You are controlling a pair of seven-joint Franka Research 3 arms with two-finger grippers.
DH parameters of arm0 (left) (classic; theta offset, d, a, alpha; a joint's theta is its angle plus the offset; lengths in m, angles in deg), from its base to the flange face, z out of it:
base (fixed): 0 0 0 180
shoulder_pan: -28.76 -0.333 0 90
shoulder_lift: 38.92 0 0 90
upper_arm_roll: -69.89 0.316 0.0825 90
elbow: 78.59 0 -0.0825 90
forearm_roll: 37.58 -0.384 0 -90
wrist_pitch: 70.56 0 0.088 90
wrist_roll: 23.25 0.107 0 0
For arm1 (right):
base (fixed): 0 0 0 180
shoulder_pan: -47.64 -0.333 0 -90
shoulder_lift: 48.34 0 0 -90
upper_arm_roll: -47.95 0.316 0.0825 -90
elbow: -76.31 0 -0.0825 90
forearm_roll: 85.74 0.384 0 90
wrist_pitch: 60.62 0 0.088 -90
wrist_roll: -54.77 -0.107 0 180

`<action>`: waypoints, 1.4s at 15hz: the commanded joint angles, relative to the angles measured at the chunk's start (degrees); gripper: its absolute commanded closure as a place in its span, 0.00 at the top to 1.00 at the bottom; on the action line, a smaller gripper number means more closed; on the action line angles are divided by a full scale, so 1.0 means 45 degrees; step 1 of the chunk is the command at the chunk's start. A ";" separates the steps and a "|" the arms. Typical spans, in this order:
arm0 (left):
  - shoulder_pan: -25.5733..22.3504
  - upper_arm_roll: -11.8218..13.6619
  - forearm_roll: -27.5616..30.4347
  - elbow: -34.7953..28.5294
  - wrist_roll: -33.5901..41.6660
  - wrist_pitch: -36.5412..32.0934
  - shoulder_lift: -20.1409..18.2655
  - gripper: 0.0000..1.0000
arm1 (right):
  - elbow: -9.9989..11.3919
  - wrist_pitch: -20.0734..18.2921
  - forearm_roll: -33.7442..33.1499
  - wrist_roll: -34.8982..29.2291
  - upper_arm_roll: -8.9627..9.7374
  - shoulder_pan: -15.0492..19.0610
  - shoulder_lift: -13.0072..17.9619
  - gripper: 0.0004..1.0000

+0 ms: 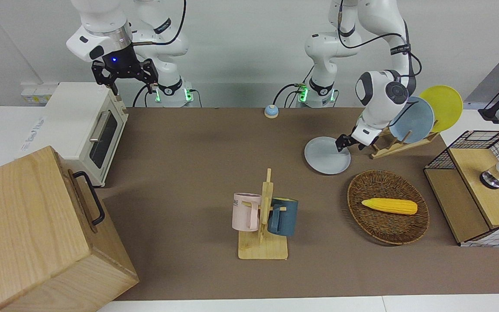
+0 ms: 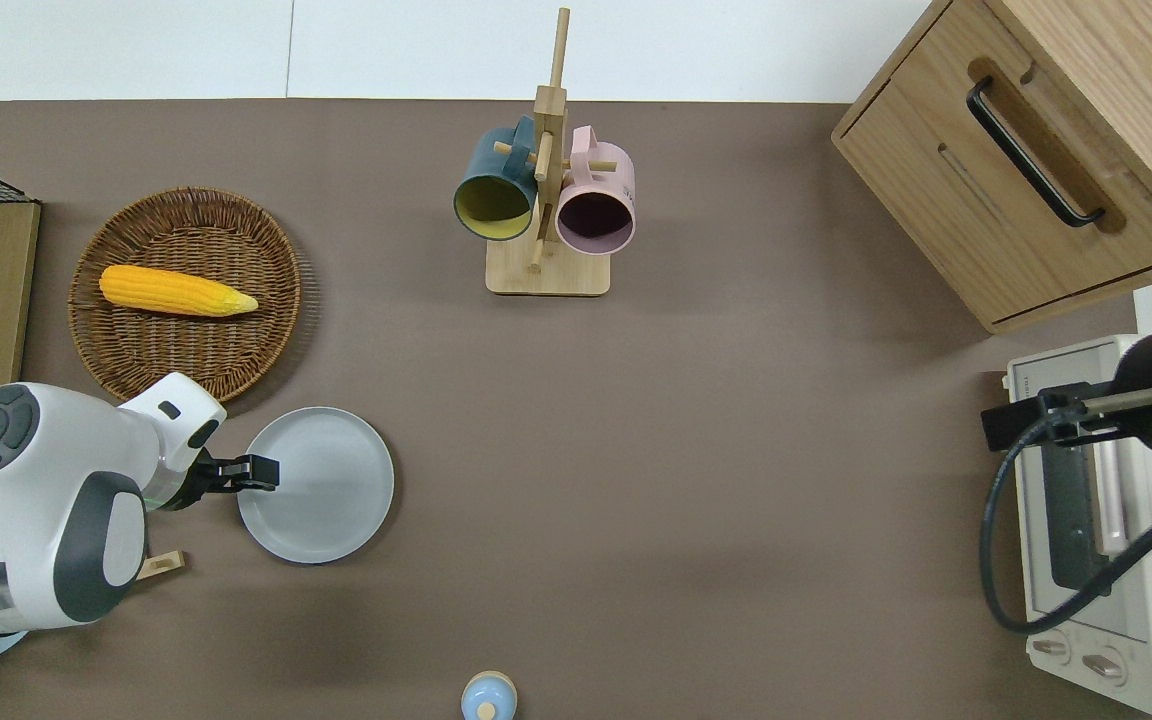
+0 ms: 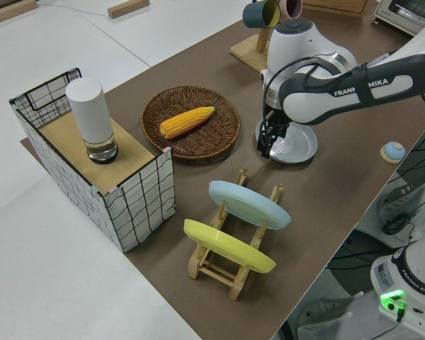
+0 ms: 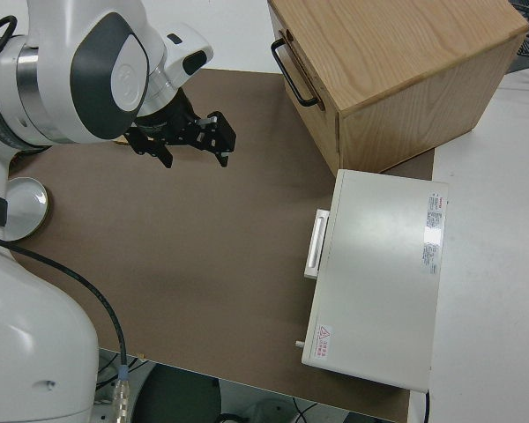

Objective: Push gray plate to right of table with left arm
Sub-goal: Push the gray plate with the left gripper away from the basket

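The gray plate [image 2: 321,485] lies flat on the brown table [image 2: 686,450] toward the left arm's end, beside the wicker basket and nearer to the robots than it. It also shows in the front view [image 1: 325,156] and the left side view [image 3: 297,143]. My left gripper [image 2: 258,472] is open and empty. It hangs low at the plate's rim on the side toward the left arm's end of the table, as the front view [image 1: 342,144] and the left side view [image 3: 267,142] also show. My right gripper [image 1: 124,82] is open and parked.
A wicker basket [image 2: 186,345] holds a corn cob [image 2: 176,290]. A wooden rack [image 1: 399,145] holds a sky-blue plate [image 1: 414,121] and a yellow plate [image 1: 446,104]. A mug rack [image 2: 546,200] stands mid-table. A toaster oven [image 1: 85,130] and wooden cabinet [image 1: 37,234] stand at the right arm's end.
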 commanded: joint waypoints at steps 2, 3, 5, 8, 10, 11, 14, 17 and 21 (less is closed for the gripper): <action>-0.0016 -0.0030 0.0148 -0.0175 0.0368 0.0334 0.0185 0.79 | 0.0053 -0.0053 0.0026 0.0102 0.0000 0.0016 0.0132 1.00; 0.0003 -0.0030 0.0148 -0.0175 0.0368 0.0334 0.0302 0.73 | 0.0053 -0.0053 0.0006 0.0102 0.0000 0.0016 0.0132 1.00; 0.0062 -0.0030 0.0148 -0.0175 0.0368 0.0373 0.0517 0.60 | 0.0053 -0.0053 0.0006 0.0102 0.0000 0.0016 0.0132 1.00; 0.0101 -0.0030 0.0148 -0.0175 0.0368 0.0432 0.0655 0.35 | 0.0053 -0.0053 0.0026 0.0102 0.0000 0.0016 0.0132 1.00; 0.0101 -0.0049 0.0148 -0.0175 0.0368 0.0432 0.0655 0.20 | 0.0053 -0.0072 0.0026 0.0102 0.0000 0.0016 0.0132 1.00; 0.0101 -0.0069 0.0168 -0.0156 0.0348 0.0432 0.0674 0.12 | 0.0053 -0.0053 0.0026 0.0102 0.0000 0.0016 0.0132 1.00; 0.0179 -0.0244 0.0887 -0.0156 0.0348 0.0432 0.0694 0.00 | 0.0053 -0.0053 0.0006 0.0102 0.0000 0.0016 0.0132 1.00; 0.0841 -0.0401 0.1475 -0.0156 -0.0099 0.0432 0.0694 0.00 | 0.0053 -0.0053 0.0006 0.0102 0.0000 0.0016 0.0132 1.00; 0.2226 -0.0401 0.2197 -0.0078 -0.1056 0.0451 0.0694 0.00 | 0.0053 -0.0053 0.0026 0.0102 0.0000 0.0016 0.0132 1.00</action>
